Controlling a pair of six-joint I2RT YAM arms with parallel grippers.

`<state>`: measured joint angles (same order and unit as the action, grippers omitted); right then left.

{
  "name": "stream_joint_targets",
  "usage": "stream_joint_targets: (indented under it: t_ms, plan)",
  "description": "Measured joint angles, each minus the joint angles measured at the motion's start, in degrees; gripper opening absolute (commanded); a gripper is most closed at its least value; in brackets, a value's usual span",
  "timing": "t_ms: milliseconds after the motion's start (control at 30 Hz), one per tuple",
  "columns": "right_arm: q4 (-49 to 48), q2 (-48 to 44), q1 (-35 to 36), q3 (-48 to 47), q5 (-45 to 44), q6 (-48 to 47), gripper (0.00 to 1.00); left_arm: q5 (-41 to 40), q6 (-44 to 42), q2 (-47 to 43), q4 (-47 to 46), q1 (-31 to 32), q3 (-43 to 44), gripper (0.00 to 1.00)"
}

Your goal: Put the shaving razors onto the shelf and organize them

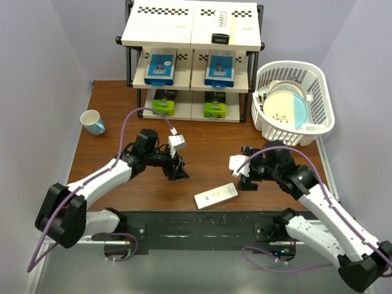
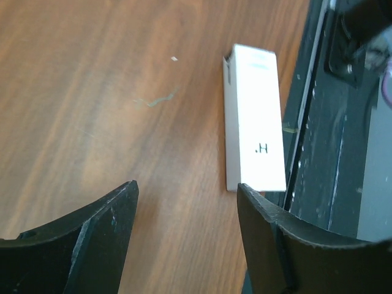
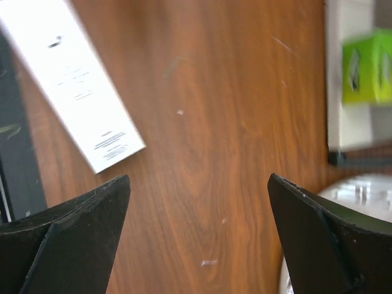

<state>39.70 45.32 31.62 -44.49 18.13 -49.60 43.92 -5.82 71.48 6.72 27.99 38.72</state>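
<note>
Your last loose razor, a long flat white box (image 1: 215,196), lies tilted on the table (image 1: 202,138) near its near edge, just beside the black rail (image 1: 202,223) and between your two arms. The left wrist view (image 2: 254,116) shows a plain white face with a small "H." mark. The right wrist view (image 3: 73,79) shows fine grey print towards one end.

On the shelf (image 1: 159,27), the top board carries the other white box (image 1: 222,26), marked HARRY'S, with a dark end facing you. The middle tier holds a blue box (image 1: 161,67) and a second blue box (image 1: 219,68) side by side. The bottom tier holds a green box (image 1: 163,100) and a second green box (image 1: 215,105), lime ends forward.

Your left gripper (image 1: 177,173) hangs low over bare wood left of the loose box, fingers (image 2: 104,239) spread, nothing between them. Your right gripper (image 1: 245,179) is to its right, fingers (image 3: 79,239) wide apart and empty.
</note>
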Motion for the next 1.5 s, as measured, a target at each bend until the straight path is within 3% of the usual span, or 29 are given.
stream_joint_targets:
  t_ms: [233,533,633,733,1033,1300,1500]
  plan:
    - [3.1,1.5,0.3,6.0,9.8,-20.2,0.99,-2.1,-4.9,1.1,3.8,3.1,0.0,0.72]
    - [2.4,21.0,5.6,5.7,14.9,-31.3,0.99,-5.4,-8.2,1.4,8.2,-0.1,1.2,0.73]
    - [2.1,26.1,7.6,4.7,15.6,-31.9,0.99,-5.6,-8.7,1.4,9.2,-2.9,2.3,0.73]
    - [1.2,30.9,8.5,3.3,16.0,-31.5,0.92,-5.6,-8.8,1.4,9.5,-6.6,3.6,0.73]
    - [-0.5,40.5,8.5,-1.2,15.8,-27.9,0.47,-4.9,-11.3,1.4,11.3,-11.6,7.1,0.73]
    - [4.3,50.9,4.2,-13.7,19.6,-19.9,0.43,-5.2,-20.1,-0.8,13.9,-9.7,7.0,0.77]
    - [18.4,64.6,-1.2,-28.5,26.2,-19.9,0.41,-5.6,-32.8,-10.9,13.3,-4.5,2.9,0.79]
